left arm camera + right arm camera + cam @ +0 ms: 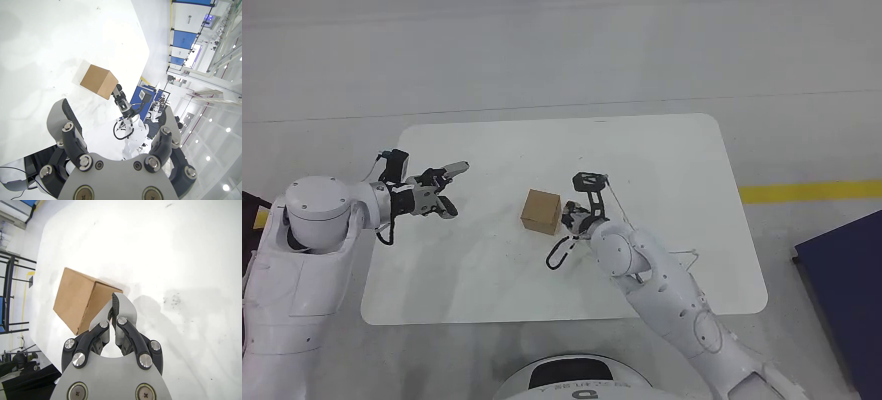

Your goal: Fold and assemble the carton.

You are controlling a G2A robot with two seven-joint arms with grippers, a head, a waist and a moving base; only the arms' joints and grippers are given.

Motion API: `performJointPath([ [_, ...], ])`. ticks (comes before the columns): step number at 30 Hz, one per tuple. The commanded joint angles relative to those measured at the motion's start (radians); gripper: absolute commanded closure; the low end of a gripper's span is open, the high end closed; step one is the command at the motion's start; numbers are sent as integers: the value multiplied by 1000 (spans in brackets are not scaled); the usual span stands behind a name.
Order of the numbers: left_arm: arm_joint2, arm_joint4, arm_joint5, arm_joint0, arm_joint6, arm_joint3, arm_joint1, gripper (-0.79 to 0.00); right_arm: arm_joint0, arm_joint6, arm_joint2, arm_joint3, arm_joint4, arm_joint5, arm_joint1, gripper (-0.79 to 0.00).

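Now, carton: your brown carton (541, 211) stands folded into a cube on the white desk (642, 150), about at its middle, turned slightly askew to the desk's edges.
Carton faces: every face you can see is shut; the right wrist view (79, 302) shows a seam down one vertical edge. You cannot tell what, if anything, is inside.
Right gripper: you find the right gripper (565, 218) just beside the carton, on the side facing the desk's right edge. Its fingers (115, 303) are pressed together with nothing between them.
Contact: from the left wrist view the right gripper's tip (116, 89) meets the carton (99, 84) at a lower corner. Whether it truly presses on the cardboard you cannot tell.
Left gripper: your left gripper (450, 188) hangs over the desk's left part, well apart from the carton, its fingers spread wide and holding nothing (115, 105).
Desk surface: small dark specks mark the white top near the carton.
Floor: a yellow stripe (812, 190) runs off past the desk's right edge.
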Motion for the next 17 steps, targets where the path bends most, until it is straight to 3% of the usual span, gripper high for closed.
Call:
performJointPath([
  [1,0,0,0,0,0,0,0,-785,7,0,-7,3,35,-12,-4,0],
  [7,0,0,0,0,0,0,0,-785,-33,-46,56,-58,50,-15,6,0],
  [11,0,0,0,0,0,0,0,-785,-146,-132,183,-193,114,-52,25,0],
  [14,0,0,0,0,0,0,0,-785,-261,-209,302,-319,215,-153,38,-22],
  [15,0,0,0,0,0,0,0,-785,-297,-225,340,-351,248,-194,43,-348],
  [16,0,0,0,0,0,0,0,-785,-331,-231,375,-375,275,-238,47,-785],
  [17,0,0,0,0,0,0,0,-785,-341,-232,386,-381,285,-253,49,-785],
])
